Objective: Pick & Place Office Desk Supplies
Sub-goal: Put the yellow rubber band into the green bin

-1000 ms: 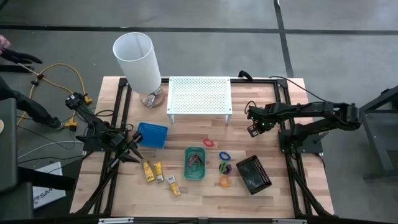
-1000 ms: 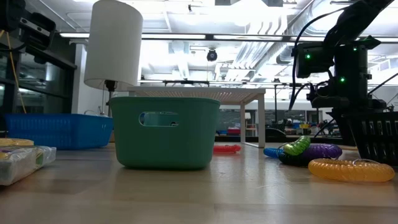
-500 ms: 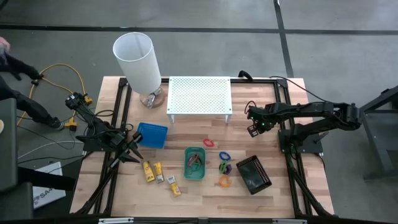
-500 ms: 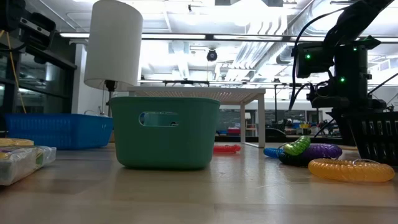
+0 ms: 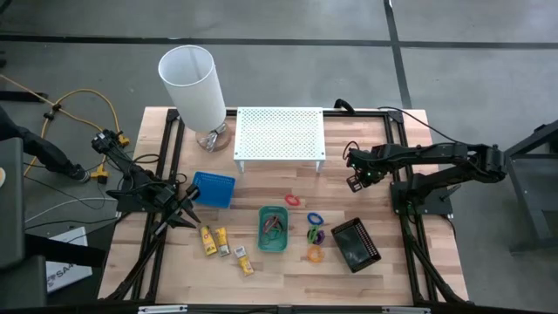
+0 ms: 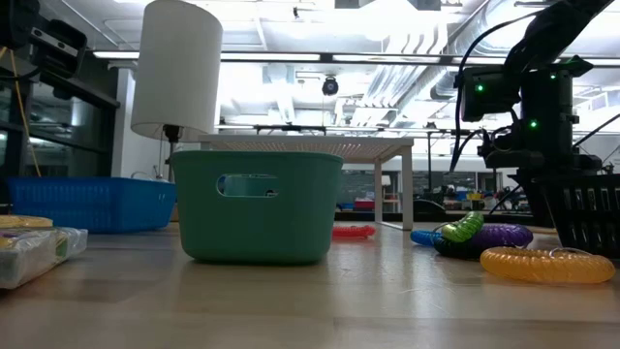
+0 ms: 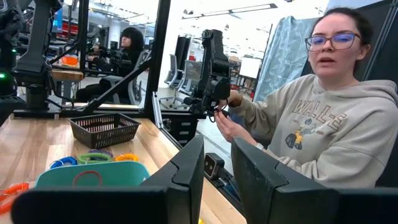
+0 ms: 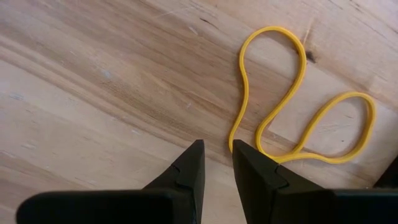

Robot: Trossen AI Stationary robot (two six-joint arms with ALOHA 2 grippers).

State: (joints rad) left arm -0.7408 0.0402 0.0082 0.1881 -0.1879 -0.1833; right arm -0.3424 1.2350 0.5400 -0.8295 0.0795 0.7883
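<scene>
My right gripper (image 5: 355, 181) points down over the bare wood between the white shelf and the rings. Its fingers (image 8: 216, 149) stand a little apart, right above a thin yellow rubber band (image 8: 273, 106) that lies flat in loops on the wood. Whether a fingertip touches the band I cannot tell. My left gripper (image 5: 190, 218) waits near the blue tray (image 5: 214, 188), its fingers (image 7: 217, 146) narrowly apart with nothing between them. The green tray (image 5: 273, 228) stands mid-table. Red (image 5: 292, 200), blue (image 5: 315, 218), purple (image 5: 315, 234) and orange (image 5: 315, 254) rings lie beside it.
Yellow-and-white tubes (image 5: 214, 240) lie near the front left. A black tray (image 5: 355, 244) sits at the front right. The white lamp (image 5: 192, 87) and the perforated shelf (image 5: 280, 135) stand at the back. A person (image 7: 323, 106) sits beyond the table.
Both arms have kept still. A person's hand at the far left, off the table, has drawn out of the high view.
</scene>
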